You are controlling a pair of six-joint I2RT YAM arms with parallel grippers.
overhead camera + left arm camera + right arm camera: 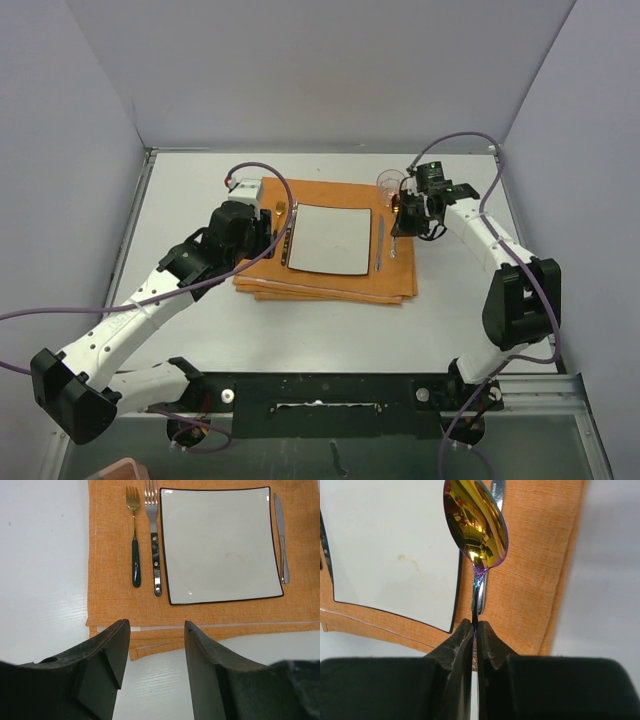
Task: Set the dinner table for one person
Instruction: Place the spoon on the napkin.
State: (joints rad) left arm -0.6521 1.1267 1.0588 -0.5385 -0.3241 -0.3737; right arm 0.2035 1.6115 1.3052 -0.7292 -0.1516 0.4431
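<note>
— What are you working with?

— The bench [330, 335]: the broad off-white top under everything, spreading well past the orange mat [110, 605]. I judge it heavy, rigid and smooth. There is nowhere to take hold of it, and light things would slide on it. The mat looks soft and grippier.

— And your pincers?

— My right pincer [475, 627] is clamped on the thin handle of an iridescent spoon [477, 525], which I hold over the mat's right strip by the table knife [281, 540]. The spoon looks light, stiff and slick, so I would grip low on the handle, as I do here. My left pincer [156, 630] stands part open with nothing in it, at the mat's near edge.

— Any containers?

— There is a clear glass [390, 183] near the mat's far right corner. It seems empty, but it is too small to be sure. The square white plate [220, 545] holds only a faint stain. A green-handled fork [135, 555] and a steel fork [155, 555] lie to its left.
</note>
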